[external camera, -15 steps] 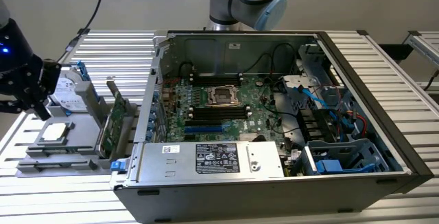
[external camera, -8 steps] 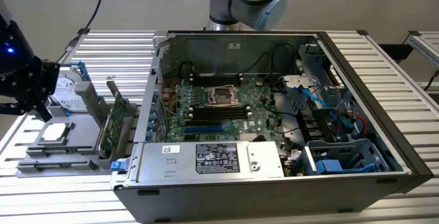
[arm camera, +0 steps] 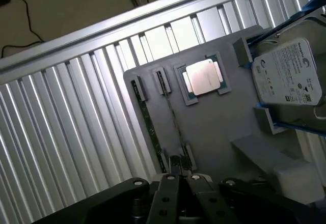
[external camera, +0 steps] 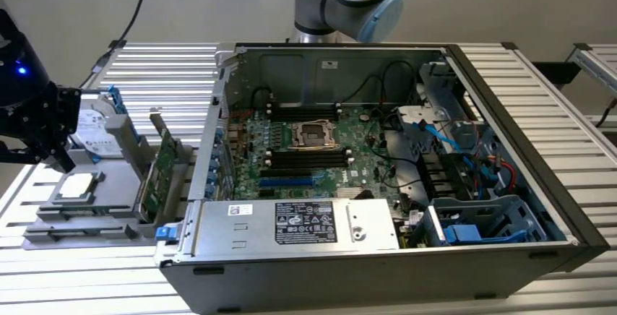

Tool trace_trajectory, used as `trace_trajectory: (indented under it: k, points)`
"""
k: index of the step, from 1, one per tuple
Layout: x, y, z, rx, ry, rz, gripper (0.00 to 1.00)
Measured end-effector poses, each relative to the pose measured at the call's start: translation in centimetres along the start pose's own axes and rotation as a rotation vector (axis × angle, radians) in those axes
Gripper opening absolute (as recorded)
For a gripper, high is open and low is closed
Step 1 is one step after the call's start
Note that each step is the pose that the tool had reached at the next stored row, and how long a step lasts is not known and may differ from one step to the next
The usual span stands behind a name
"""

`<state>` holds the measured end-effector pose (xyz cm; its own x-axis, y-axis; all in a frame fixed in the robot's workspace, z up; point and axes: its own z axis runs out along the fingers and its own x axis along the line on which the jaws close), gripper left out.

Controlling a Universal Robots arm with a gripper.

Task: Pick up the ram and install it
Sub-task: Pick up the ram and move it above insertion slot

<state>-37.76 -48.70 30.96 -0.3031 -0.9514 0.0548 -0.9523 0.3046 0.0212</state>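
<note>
Wrist view first: we see the ram edge-on, a thin dark-green strip standing on its long edge in a slot of the grey tray, near that tray's outer edge. A second ram stick stands alongside it. The gripper hangs above the tray with its black fingers pressed together, clenched and empty. Its tip looks close to one end of the ram, but it hangs well clear and touches nothing. Beyond the ram on the same tray lie a square silver processor in its recess and, further along, a hard drive framed by blue rails. In the exterior view we find the tray on the exterior view's left, resting on the slatted aluminium table, with the ram on the tray's side nearest the camera. Inside the case lies the green motherboard, with black memory slots beside the processor socket and a labelled power supply along the near wall. The arm rises behind the case.
</note>
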Motion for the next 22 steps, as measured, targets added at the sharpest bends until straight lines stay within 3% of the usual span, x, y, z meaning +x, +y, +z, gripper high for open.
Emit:
trace_trajectory:
  k: [15, 20, 22]
  points:
    - [-0.01, 0.01, 0.32, 0.0154, 0.0076, -0.27, 0.11]
    - [0.0, 0.06, 0.32, 0.0157, 0.0087, -0.275, 0.16]
    - [0.05, 0.15, 0.38, 0.0157, 0.0089, -0.275, 0.29]
